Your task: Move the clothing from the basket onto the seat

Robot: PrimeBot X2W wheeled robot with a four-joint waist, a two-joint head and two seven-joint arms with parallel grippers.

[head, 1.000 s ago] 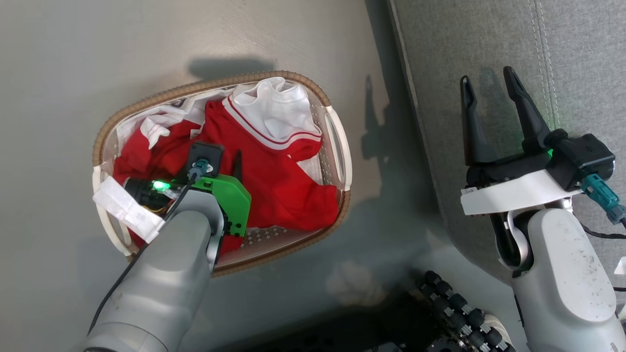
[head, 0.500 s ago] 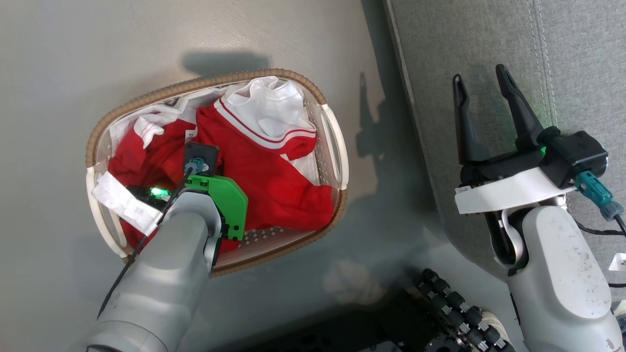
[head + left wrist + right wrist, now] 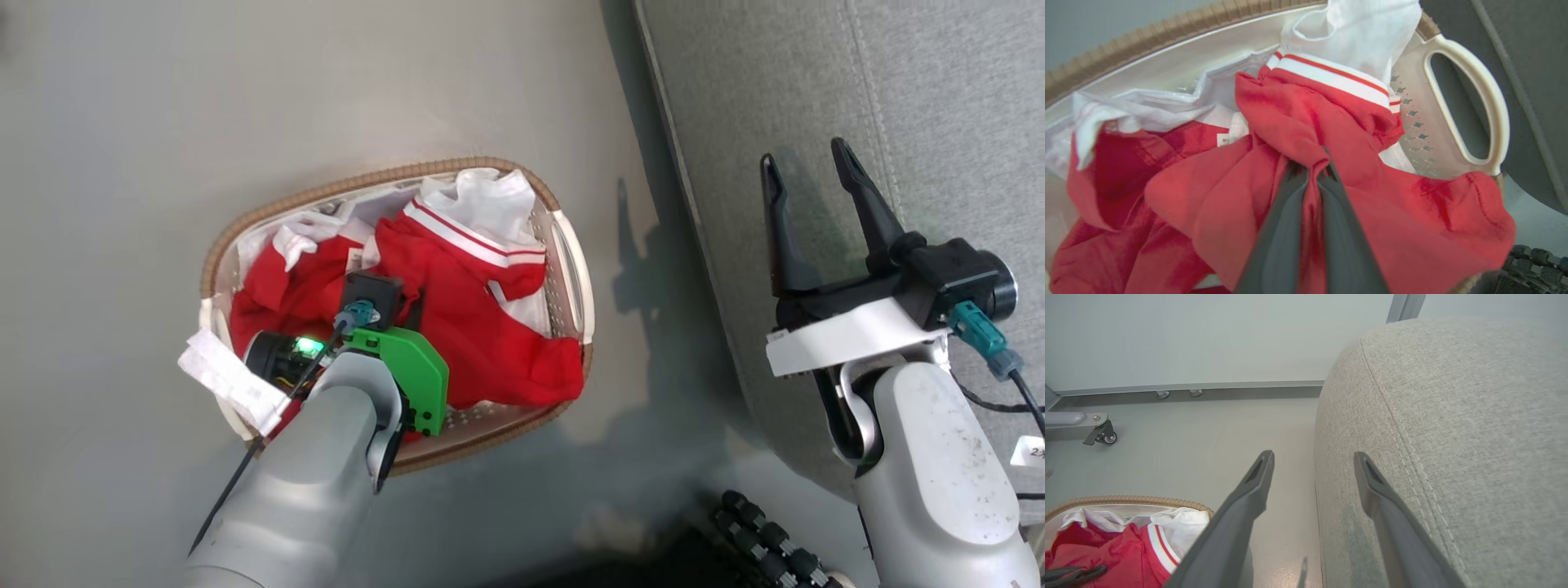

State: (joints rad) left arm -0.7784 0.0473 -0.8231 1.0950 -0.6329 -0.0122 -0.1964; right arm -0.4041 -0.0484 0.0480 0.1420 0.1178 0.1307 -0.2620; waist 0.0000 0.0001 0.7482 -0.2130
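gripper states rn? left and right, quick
Left gripper: shut on the clothing, inside the basket.
Right gripper: open, holding nothing, at the edge of the seat.

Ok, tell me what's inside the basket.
Red clothing with white striped trim fills the basket, the left gripper shut on a fold. The basket's floor is mostly covered.

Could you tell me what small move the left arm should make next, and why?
Probably lift the left gripper straight up: it is shut on a fold of the red clothing, most of which lies in the basket, and the cloth must clear the rim before swinging right to the seat.
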